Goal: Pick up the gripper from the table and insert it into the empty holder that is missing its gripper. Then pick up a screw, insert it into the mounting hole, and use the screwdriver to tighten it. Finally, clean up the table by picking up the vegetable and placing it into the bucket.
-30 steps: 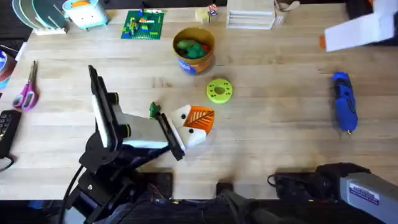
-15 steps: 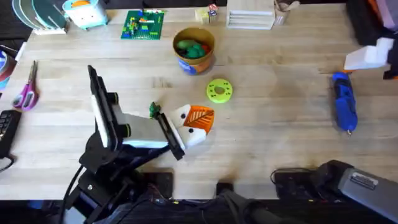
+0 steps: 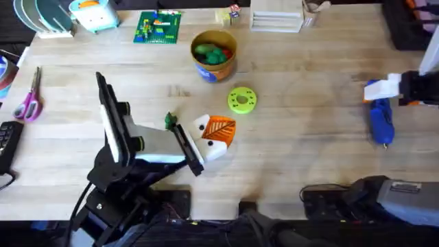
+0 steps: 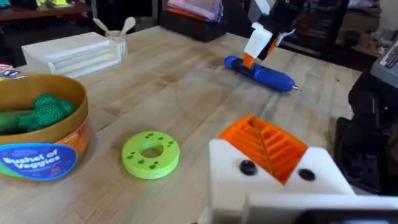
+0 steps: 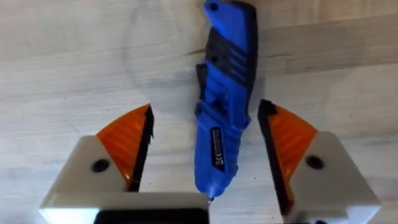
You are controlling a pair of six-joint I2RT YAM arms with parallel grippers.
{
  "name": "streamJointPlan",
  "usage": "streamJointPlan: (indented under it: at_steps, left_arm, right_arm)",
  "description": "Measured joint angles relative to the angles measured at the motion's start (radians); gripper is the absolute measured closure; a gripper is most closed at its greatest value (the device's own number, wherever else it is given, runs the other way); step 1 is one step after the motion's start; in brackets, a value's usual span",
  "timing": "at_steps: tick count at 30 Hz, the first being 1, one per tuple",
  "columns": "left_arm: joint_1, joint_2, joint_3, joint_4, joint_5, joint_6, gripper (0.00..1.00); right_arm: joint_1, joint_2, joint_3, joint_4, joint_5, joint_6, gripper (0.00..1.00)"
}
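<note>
Screwdriver [image 5: 224, 106] lies flat near table's [image 3: 309, 151] right edge, between my right gripper's [image 5: 205, 155] wide-open fingers, not yet clamped. Step in hand: screwdriver pickup. Next: lower, squeeze handle squarely. Left gripper [image 4: 273, 165]: cannot tell opening.

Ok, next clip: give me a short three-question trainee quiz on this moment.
1. True or false: the right gripper is open, straddling the bright blue-handled screwdriver.
2. What fills the round yellow-tan bucket? A) green toy vegetables B) screws C) nothing
3. Fill in: the yellow-green round disc with holes lies between the bucket and the ____ gripper.

Key: 1 true; 2 A; 3 left.
</note>
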Motion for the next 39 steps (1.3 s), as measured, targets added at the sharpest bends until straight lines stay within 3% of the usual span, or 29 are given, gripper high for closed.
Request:
streamJointPlan:
  at_steps: [11,21,27,33,37,39]
  left_arm:
    - [0.0,0.0,0.0,0.0,-0.003,0.0,0.988]
    - [0.0,0.0,0.0,0.0,-0.003,0.0,0.988]
    - [0.0,0.0,0.0,0.0,-0.003,0.0,0.988]
    - [0.0,0.0,0.0,0.0,-0.003,0.0,0.988]
    - [0.0,0.0,0.0,0.0,-0.003,0.0,0.988]
    - [0.0,0.0,0.0,0.0,-0.003,0.0,0.988]
  right_arm:
    - [0.0,0.189,0.0,0.1,-0.021,-0.1,0.043]
    - [-0.006,0.197,0.0,0.129,-0.034,-0.112,0.05]
    - [-0.007,0.203,0.0,0.152,-0.02,-0.13,0.17]
    - [-0.011,0.204,0.0,0.167,0.003,-0.141,0.474]
    - [-0.011,0.204,0.0,0.169,0.003,-0.145,0.504]
    - [-0.011,0.204,0.0,0.171,0.003,-0.147,0.581]
